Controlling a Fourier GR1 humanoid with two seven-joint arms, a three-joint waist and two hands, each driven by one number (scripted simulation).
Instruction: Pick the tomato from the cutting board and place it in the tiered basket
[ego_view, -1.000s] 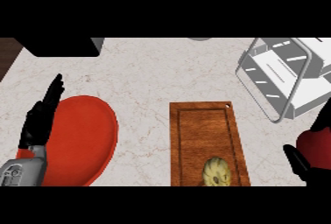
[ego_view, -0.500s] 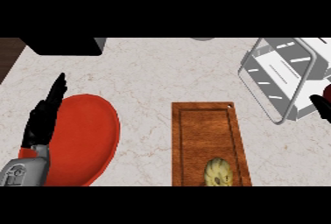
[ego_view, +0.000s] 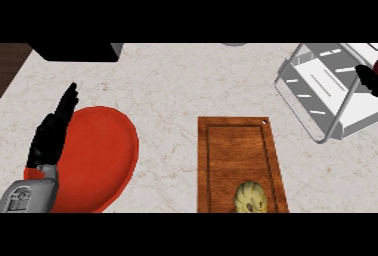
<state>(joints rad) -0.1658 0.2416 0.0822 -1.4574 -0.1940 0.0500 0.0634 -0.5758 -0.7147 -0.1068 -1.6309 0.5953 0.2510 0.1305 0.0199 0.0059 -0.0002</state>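
Note:
The wooden cutting board (ego_view: 235, 150) lies at the middle, running toward the lower edge. The white wire tiered basket (ego_view: 319, 95) stands at the upper right. At the view's right edge, over the basket, a small part of my right hand (ego_view: 366, 79) shows, curled round the red tomato (ego_view: 374, 65), of which only a sliver is visible. My left hand (ego_view: 52, 135) rests open at the left, fingers pointing up, over the red plate's edge.
A red plate (ego_view: 103, 160) lies at the lower left. A yellowish ridged food item (ego_view: 251, 198) sits at the board's near end. A black box (ego_view: 74, 51) is at the top left, and a grey object (ego_view: 235, 44) peeks in at the top.
My right hand has carried the tomato up and to the right, from beside the board's right side to over the basket, mostly leaving the view. The left hand has stayed still.

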